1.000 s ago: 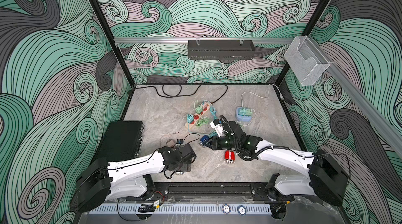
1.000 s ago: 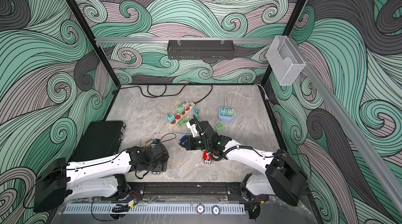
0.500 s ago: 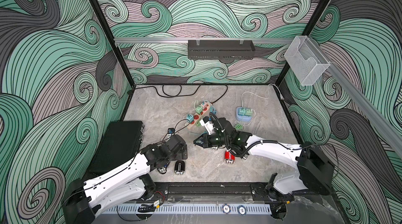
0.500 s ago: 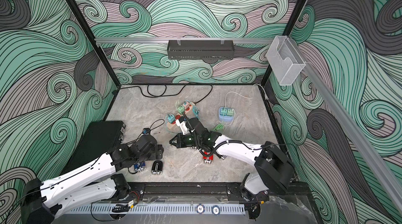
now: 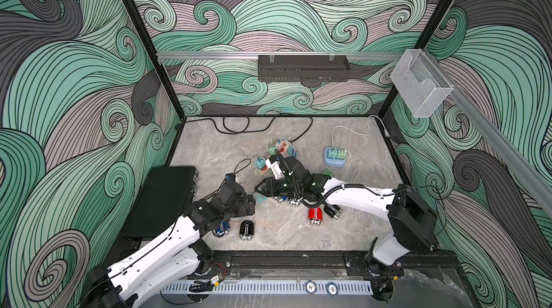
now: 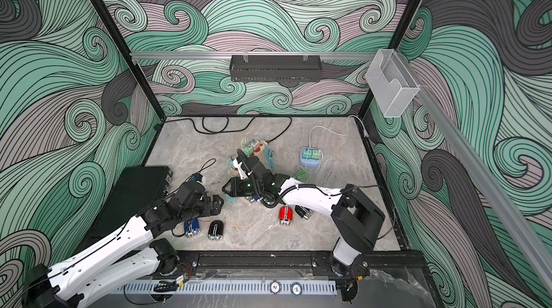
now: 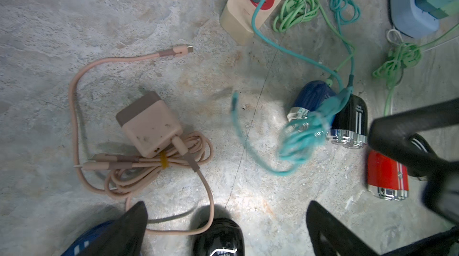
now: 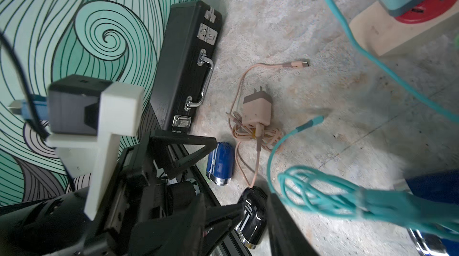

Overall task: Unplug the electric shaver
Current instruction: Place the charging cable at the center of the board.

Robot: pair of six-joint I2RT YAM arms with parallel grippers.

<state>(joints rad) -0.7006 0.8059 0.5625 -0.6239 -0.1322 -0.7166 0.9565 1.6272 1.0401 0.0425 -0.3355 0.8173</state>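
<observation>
Several small electric shavers lie on the stone floor. A black shaver (image 5: 246, 230) (image 7: 218, 237) and a blue shaver (image 5: 222, 228) (image 8: 219, 162) lie by my left arm. My left gripper (image 5: 251, 202) (image 7: 227, 230) hangs open above the black one, touching nothing. My right gripper (image 5: 258, 191) (image 8: 238, 220) faces it with jaws apart and nothing between them. Beside it a bundled teal cable (image 7: 305, 130) (image 8: 323, 192) is blurred in mid-air, its plug end (image 8: 315, 120) loose. Another blue shaver (image 7: 310, 98) and a black shaver (image 7: 350, 118) lie under that bundle.
A cream power strip (image 5: 280, 149) (image 7: 238, 18) holds teal and green adapters. A blue charging hub (image 5: 336, 157) stands to its right. A pink charger (image 7: 149, 123) with a coiled cable lies under my left gripper. A red shaver (image 5: 315, 216) and a black case (image 5: 162, 199) lie nearby.
My left gripper drew back from the black shaver. My right gripper carried the teal cable leftward, then opened, and the bundle is dropping.
</observation>
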